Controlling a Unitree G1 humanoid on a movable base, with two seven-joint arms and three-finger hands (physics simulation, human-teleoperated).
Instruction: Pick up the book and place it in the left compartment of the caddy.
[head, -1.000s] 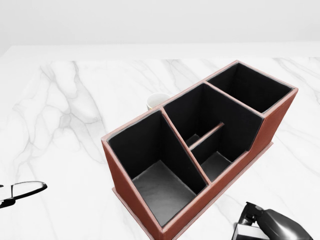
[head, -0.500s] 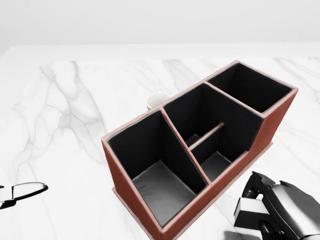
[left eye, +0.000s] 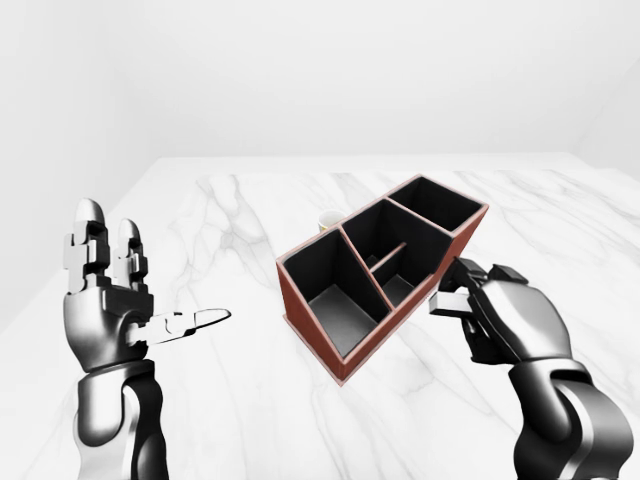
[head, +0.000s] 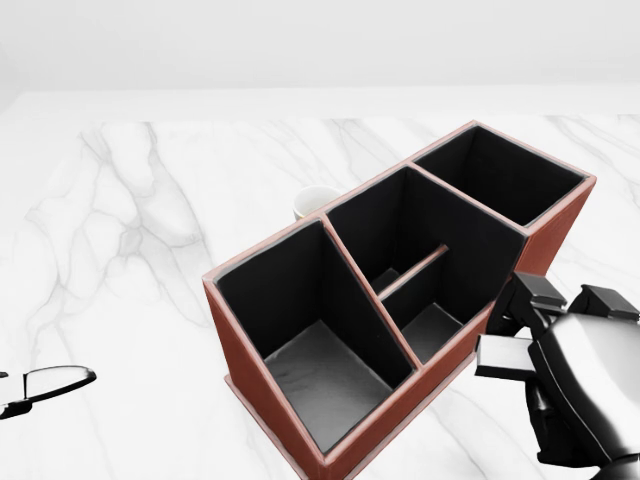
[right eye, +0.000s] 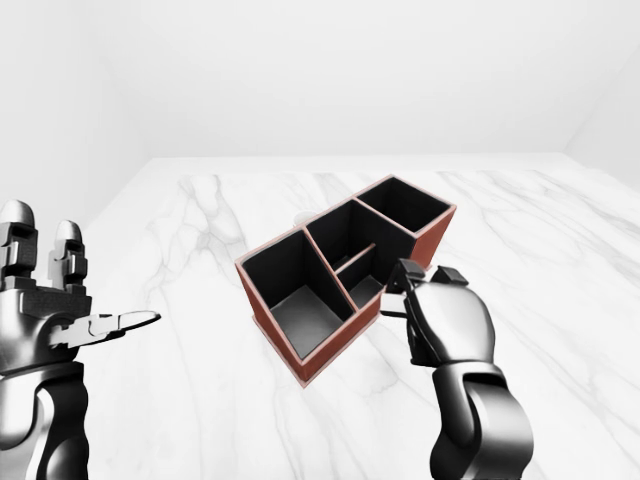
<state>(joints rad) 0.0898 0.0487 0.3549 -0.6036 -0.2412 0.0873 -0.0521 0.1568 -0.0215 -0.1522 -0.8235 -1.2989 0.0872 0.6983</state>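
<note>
Book (head: 503, 356) gripped in right hand (head: 570, 385), beside caddy (head: 300, 420).

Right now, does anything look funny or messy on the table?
Nothing is spilled or broken. The caddy sits at a slant on the marble table, all its compartments empty. A small cup peeks out behind it. The right hand holds a small white thing, probably the book, beside the caddy.
</note>
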